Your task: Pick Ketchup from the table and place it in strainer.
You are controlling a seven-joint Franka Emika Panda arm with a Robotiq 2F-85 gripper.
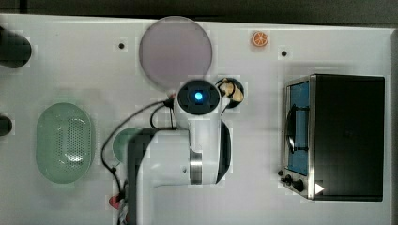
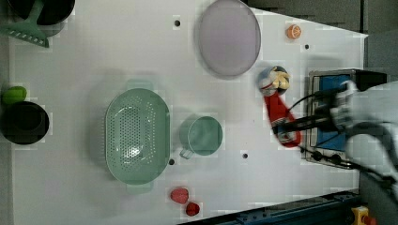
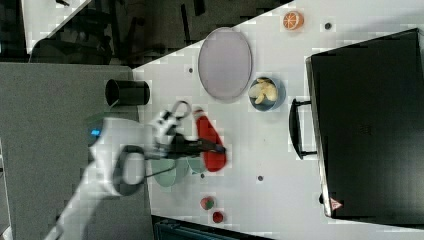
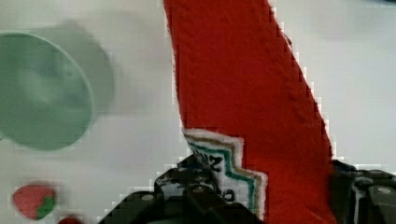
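Observation:
The ketchup (image 2: 277, 108) is a red bottle held above the white table, its cap end toward a small bowl of food. My gripper (image 2: 287, 127) holds the bottle's wide end with a finger on each side. In the wrist view the red ketchup (image 4: 243, 84) sits between the dark fingers (image 4: 196, 191), which press against its sides. The right view shows the ketchup (image 3: 207, 135) gripped the same way. The strainer (image 2: 136, 136), a pale green oval basket with a dotted bottom, stands empty far off toward the left view's left, also seen as the strainer (image 1: 65, 143) at the top view's left.
A round green cup (image 2: 202, 136) stands between strainer and ketchup. A greyish-pink plate (image 2: 228, 37) and a bowl of food (image 2: 274, 79) lie beyond the bottle. A toaster oven (image 1: 342, 136) stands close to the arm. Strawberries (image 2: 179, 195), an orange slice (image 2: 294, 32) and a black mug (image 2: 26, 123) lie around.

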